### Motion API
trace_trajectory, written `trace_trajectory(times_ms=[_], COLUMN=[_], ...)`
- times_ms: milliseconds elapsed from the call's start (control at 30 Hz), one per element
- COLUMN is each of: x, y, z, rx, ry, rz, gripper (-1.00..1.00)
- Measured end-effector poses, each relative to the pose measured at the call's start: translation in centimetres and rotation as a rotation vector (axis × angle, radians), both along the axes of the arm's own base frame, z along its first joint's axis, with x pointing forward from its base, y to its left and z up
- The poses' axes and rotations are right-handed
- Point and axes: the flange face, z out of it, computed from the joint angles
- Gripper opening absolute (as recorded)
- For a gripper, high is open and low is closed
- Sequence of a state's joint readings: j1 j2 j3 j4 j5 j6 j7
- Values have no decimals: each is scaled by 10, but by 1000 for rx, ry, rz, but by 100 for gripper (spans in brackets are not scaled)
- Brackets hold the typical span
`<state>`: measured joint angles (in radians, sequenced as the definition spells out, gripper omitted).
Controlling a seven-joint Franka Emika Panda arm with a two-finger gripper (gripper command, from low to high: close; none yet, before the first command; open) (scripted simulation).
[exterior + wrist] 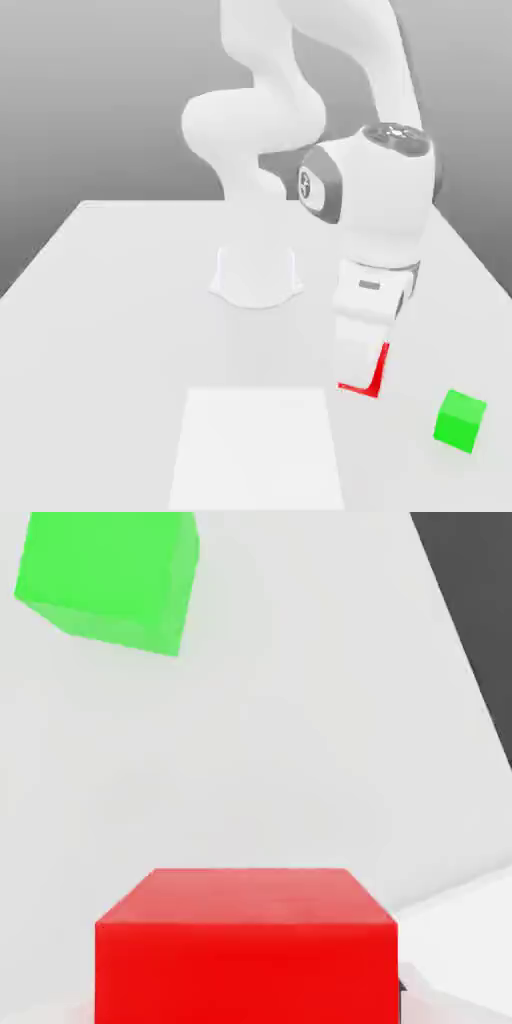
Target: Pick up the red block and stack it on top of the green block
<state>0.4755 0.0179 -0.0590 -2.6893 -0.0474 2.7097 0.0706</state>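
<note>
The gripper (362,372) holds the red block (372,383) and hides most of it. The red block is raised above the white table. Being a cube, it has no long axis. The green block (460,420) stands apart toward the exterior view's right, turned slightly askew.

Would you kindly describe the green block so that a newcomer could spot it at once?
Start at the white table and the arm's gripper low over it. The green block sits apart, toward the exterior view's right. It is bright green and stands free, whereas the red block is at the gripper.
</note>
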Motion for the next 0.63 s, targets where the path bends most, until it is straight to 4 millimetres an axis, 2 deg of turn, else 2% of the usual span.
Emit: trace_trajectory(times_ms=[100, 333, 400, 500, 533, 633], x=[4, -3, -2, -2, -2, -2], y=[24, 96, 104, 105, 105, 105], z=[5, 17, 6, -29, -40, -40], rx=[1, 15, 17, 18, 18, 18], ry=[0, 8, 11, 11, 11, 11], rz=[-32, -77, -92, -98, -98, -98], gripper=[-100, -100, -100, -100, 100, 100])
